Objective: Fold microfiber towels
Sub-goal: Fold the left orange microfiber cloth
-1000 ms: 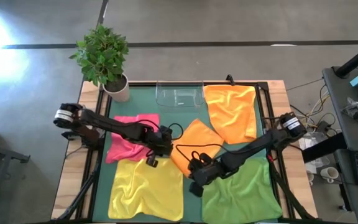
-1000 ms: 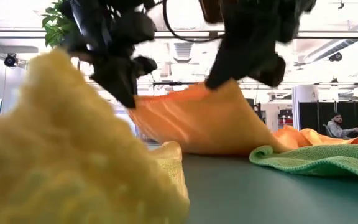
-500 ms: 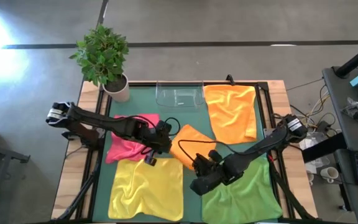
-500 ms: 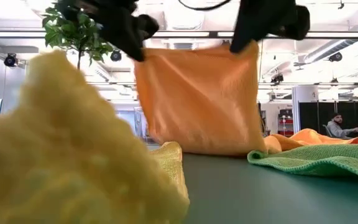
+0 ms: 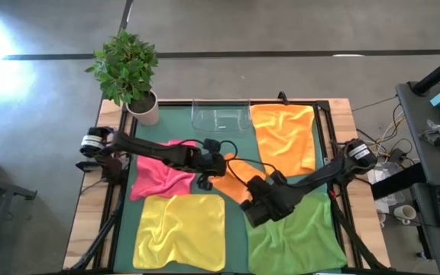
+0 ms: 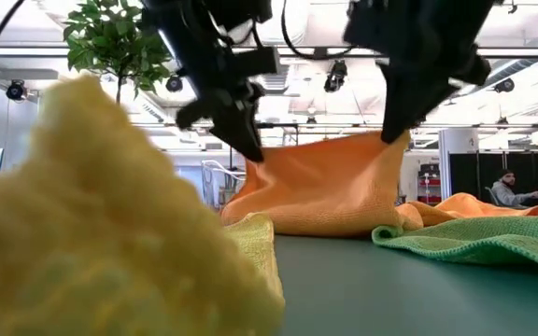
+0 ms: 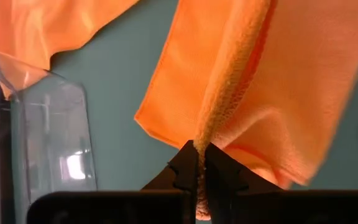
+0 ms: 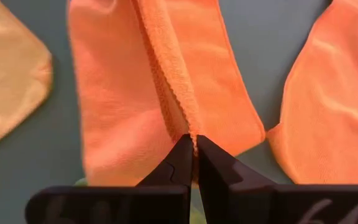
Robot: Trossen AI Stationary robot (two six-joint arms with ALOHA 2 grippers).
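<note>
Dark fingers of the left gripper (image 7: 199, 163) are pinched tight on one edge of the middle orange towel (image 5: 239, 174); the right gripper (image 8: 193, 155) is clenched the same way on another edge of that cloth; in the low view both grippers hold the towel's upper edge off the mat while its lower part rests on the dark green mat (image 5: 237, 229), the left gripper (image 6: 248, 149) lower than the right gripper (image 6: 392, 131), so the top edge slopes; from above, the left gripper (image 5: 207, 169) sits just beside the pink towel (image 5: 159, 173) and the right gripper (image 5: 260, 200) sits at the edge of the green towel (image 5: 300, 237); the yellow towel (image 5: 180, 232) lies spread near the front of the mat; a second orange towel (image 5: 285, 136) lies flat at the far right, beside the clear plastic tray (image 5: 220, 116); a potted plant (image 5: 128, 72) stands at the table's far left corner; a person (image 6: 504, 189) sits in the room beyond.
</note>
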